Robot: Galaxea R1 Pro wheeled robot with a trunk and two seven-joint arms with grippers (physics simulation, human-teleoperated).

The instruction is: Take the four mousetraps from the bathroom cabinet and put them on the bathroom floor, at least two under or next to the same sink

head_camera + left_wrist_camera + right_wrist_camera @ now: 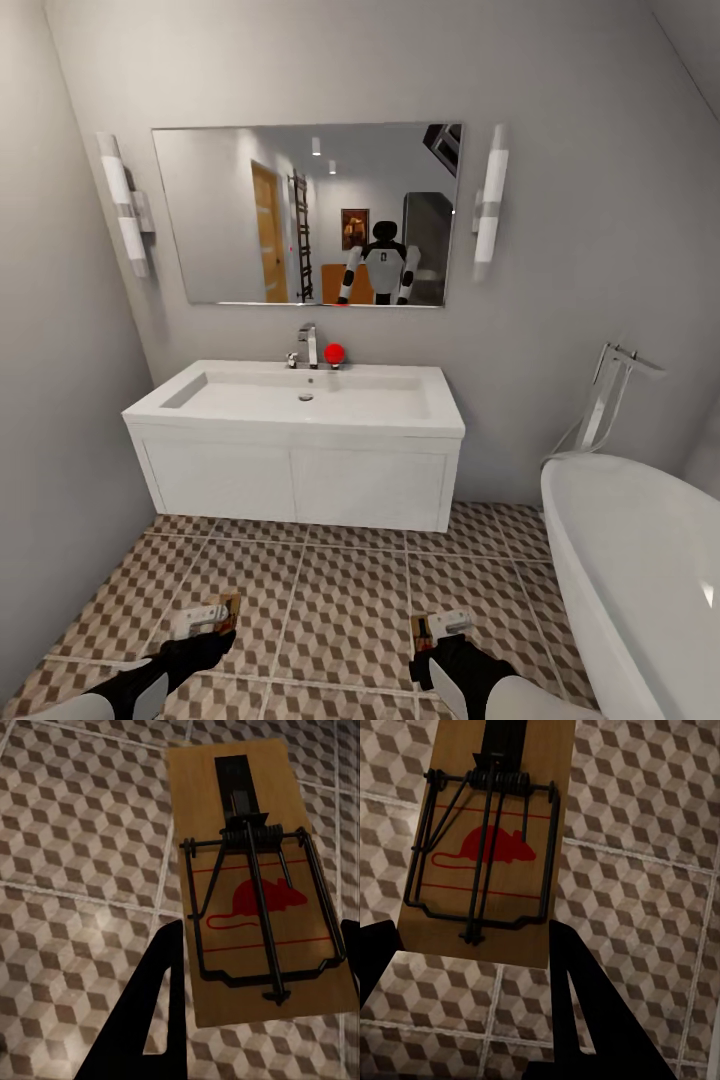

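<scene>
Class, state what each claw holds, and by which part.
Each holds one mousetrap by its long side edges: left claw its mousetrap, right claw its mousetrap.

Wide mirror (305, 215) on grey wall, flanked by two tube wall lights (127, 205) (490, 205); small red ball (334, 352) just beside chrome tap; white bathtub (640, 570) at right, chrome floor-standing filler (608, 392) behind it.

Two black claws, left (205, 628) and right (440, 636), each gripping a small flat wooden mousetrap, are hovering over cube-patterned floor tiles (340, 590) facing the white rectangular sink (300, 400).
</scene>
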